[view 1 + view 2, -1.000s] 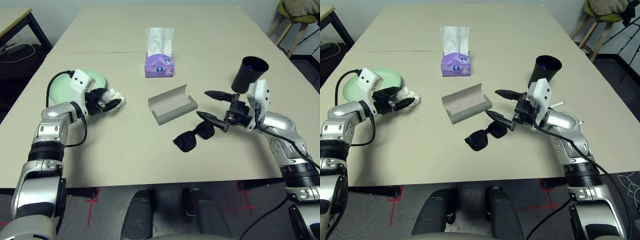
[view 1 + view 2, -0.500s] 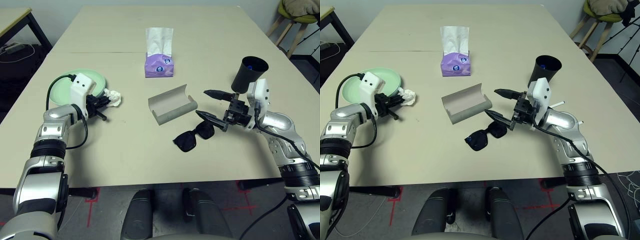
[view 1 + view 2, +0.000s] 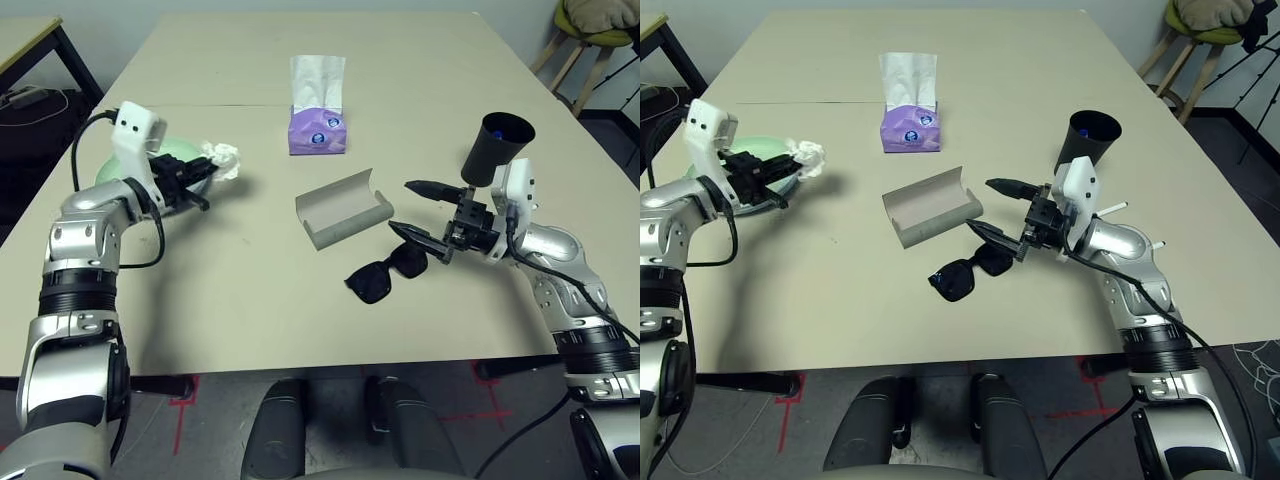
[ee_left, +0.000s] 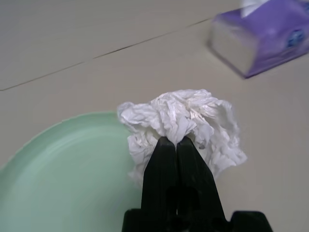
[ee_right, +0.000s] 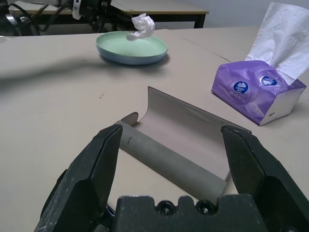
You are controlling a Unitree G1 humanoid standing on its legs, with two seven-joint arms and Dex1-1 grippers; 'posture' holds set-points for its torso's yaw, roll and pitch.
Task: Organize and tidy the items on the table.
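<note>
1. The black sunglasses lie folded on the surface nearest the robot, just in front of the right end effector. They are probably light, rigid and slippery, with lenses that scratch. The suggested grip is across the bridge or a folded arm, not on a lens.
2. The right end effector hovers with its fingers spread wide and nothing between them. It points toward the grey glasses case.
3. The grey glasses case lies open on the surface just beyond the sunglasses. It looks like a stiff, light shell. A grip across one long wall should hold, though the curved outside may slide.
4. The black cup stands just behind the right wrist. It appears rigid and light, so it could tip easily. The rim is the likely hold.
5. The left end effector is clenched on the crumpled white tissue, held in the air above the edge of the pale green plate. The tissue is soft and nearly weightless. A pinch on any fold suffices.
6. The light blue plate lies directly under the green one.
7. The purple tissue box stands farthest away. It looks light and crushable.
</note>
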